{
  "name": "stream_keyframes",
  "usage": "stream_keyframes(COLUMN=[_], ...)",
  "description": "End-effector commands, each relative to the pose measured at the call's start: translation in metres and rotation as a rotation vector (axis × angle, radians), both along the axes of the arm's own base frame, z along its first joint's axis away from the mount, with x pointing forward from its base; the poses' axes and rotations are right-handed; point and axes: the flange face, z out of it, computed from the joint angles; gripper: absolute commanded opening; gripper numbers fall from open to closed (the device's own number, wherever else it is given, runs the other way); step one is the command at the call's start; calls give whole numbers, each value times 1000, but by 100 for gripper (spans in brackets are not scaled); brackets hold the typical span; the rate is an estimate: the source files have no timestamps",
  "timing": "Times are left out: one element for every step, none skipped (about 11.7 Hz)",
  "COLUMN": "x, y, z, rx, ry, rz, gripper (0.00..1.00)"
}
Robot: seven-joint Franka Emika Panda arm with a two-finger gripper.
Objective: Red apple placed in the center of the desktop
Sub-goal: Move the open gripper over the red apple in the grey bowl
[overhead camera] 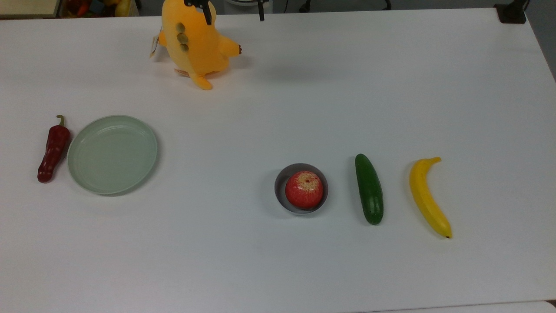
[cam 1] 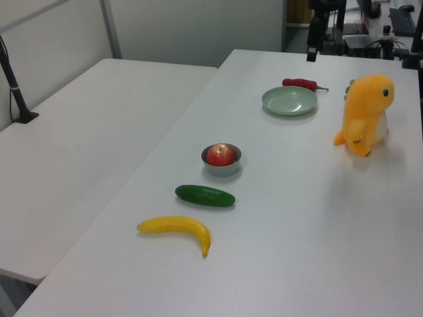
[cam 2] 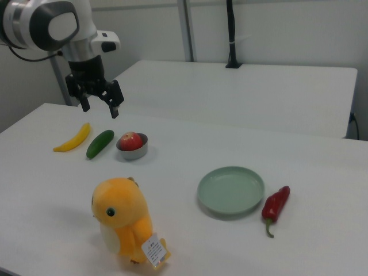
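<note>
The red apple (overhead camera: 304,189) (cam 1: 221,154) (cam 2: 131,141) sits in a small grey metal bowl (overhead camera: 279,182) (cam 2: 134,154) on the white desktop (overhead camera: 260,108), stem dimple up. My gripper (cam 2: 100,108) hangs open in the air with nothing between its fingers, up and to the left of the apple in the right view. Its two dark fingertips (overhead camera: 207,17) poke in at the top view's upper edge, by the plush toy. One finger (cam 1: 310,49) shows at the top of the left view, far behind the apple.
An orange plush dinosaur (overhead camera: 195,43) stands at the back. A pale green plate (overhead camera: 112,154) and a dark red chili (overhead camera: 53,150) lie at the top view's left. A cucumber (overhead camera: 369,189) and a banana (overhead camera: 428,198) lie right of the bowl.
</note>
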Motion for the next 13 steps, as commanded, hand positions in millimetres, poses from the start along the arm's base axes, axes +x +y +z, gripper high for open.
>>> stream_keyframes(x=[36, 51, 71, 89, 103, 115, 123, 133, 144, 153, 161, 166, 172], y=[23, 28, 32, 56, 73, 86, 105, 120, 129, 135, 137, 142, 145], z=[-30, -37, -38, -47, -56, -66, -78, -94, -111, -128, -147, -167, -190], rx=[-12, -14, -12, -13, -11, 2, 17, 30, 43, 54, 57, 43, 28], ry=[21, 23, -1, -20, -53, -92, -135, -175, -217, -256, -277, -297, -305], rz=[29, 9, -16, -34, -70, -104, -132, -142, -147, -145, -146, -131, -120], gripper=[100, 100, 100, 100, 100, 100, 100, 100, 100, 100, 100, 100, 100])
